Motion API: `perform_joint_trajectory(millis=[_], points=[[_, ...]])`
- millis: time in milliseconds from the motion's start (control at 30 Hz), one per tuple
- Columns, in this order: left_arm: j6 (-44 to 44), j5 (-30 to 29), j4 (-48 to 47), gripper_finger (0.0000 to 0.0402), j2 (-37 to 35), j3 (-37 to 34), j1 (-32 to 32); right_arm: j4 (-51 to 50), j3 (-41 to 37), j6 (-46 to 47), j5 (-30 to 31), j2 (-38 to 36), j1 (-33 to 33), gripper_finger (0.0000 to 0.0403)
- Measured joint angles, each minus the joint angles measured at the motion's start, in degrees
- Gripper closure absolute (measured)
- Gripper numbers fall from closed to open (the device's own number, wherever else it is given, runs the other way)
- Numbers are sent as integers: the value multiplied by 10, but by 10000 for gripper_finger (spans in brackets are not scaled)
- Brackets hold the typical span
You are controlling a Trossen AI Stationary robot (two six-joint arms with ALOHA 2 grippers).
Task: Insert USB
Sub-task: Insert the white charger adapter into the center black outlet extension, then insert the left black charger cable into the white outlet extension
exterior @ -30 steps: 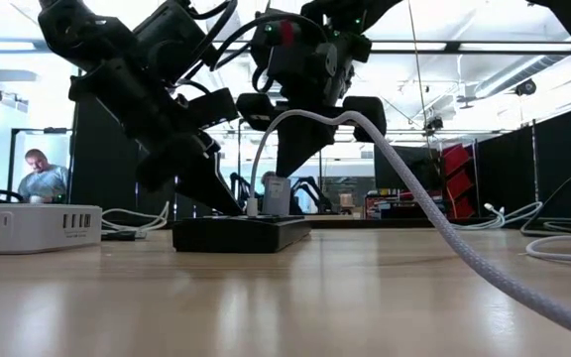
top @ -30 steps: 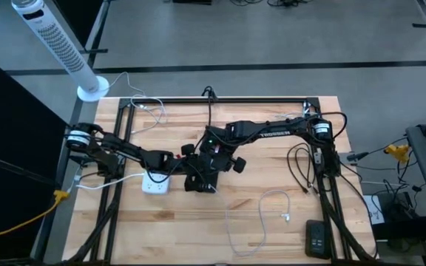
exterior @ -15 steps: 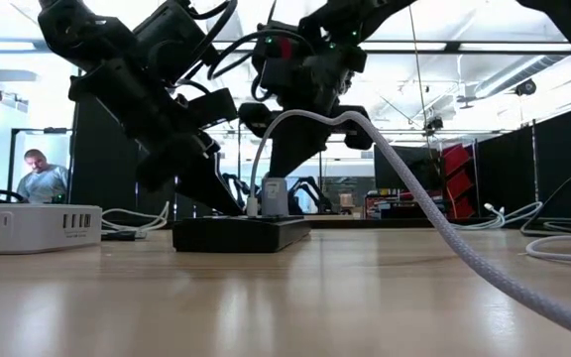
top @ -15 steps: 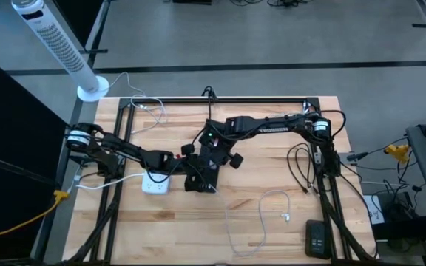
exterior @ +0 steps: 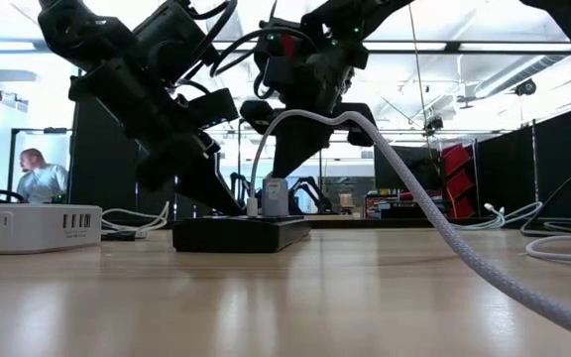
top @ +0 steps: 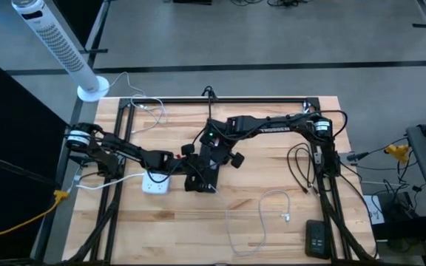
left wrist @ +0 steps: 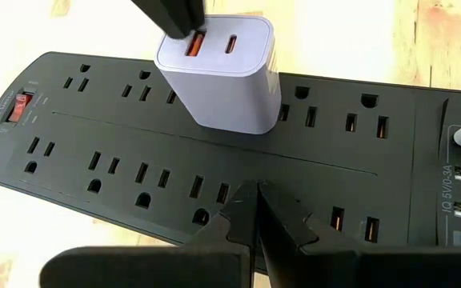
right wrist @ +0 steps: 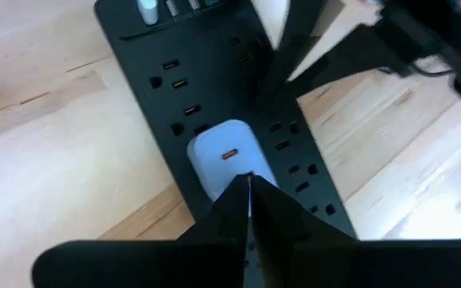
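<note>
Nearest in the low view, a white braided cable (exterior: 434,213) arches up from the pale wooden surface (exterior: 285,297) and drops toward a black multi-outlet power strip (exterior: 238,234) lying flat near the middle. A white block charger (left wrist: 218,76) stands plugged into the strip, its two USB ports, one orange and one slim, facing straight up. The cable's far end appears to enter a port at the strip's end; its free plug (top: 285,217) lies on the surface well apart, toward the right.

The left gripper (left wrist: 256,210) bears on the strip just beside the charger, jaws pressed together and empty, apparently steadying it. The right gripper (right wrist: 247,190) hovers right over the charger, jaws likewise closed on nothing.

Judgement: the step in hand is bracing and lining up; no plug is held. The next move calls for fetching the free plug and aligning it vertically with a port. The strip's long axis runs diagonally across the surface.

Farther back sit a white outlet box (exterior: 30,227) and a person (exterior: 38,177).
</note>
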Motion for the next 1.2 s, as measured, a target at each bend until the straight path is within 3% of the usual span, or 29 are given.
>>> perform_joint_trajectory(millis=[533,800,967,1200], points=[[-3,0,0,402,0,0,0,2,-2,10,-26,-6,3,403],[-2,0,-1,402,0,0,0,13,1,26,-24,-98,15,403],[-5,0,0,402,0,0,0,16,-4,76,-78,-172,30,403],[-47,0,21,402,0,-1,1,75,-80,133,-67,-254,85,403]])
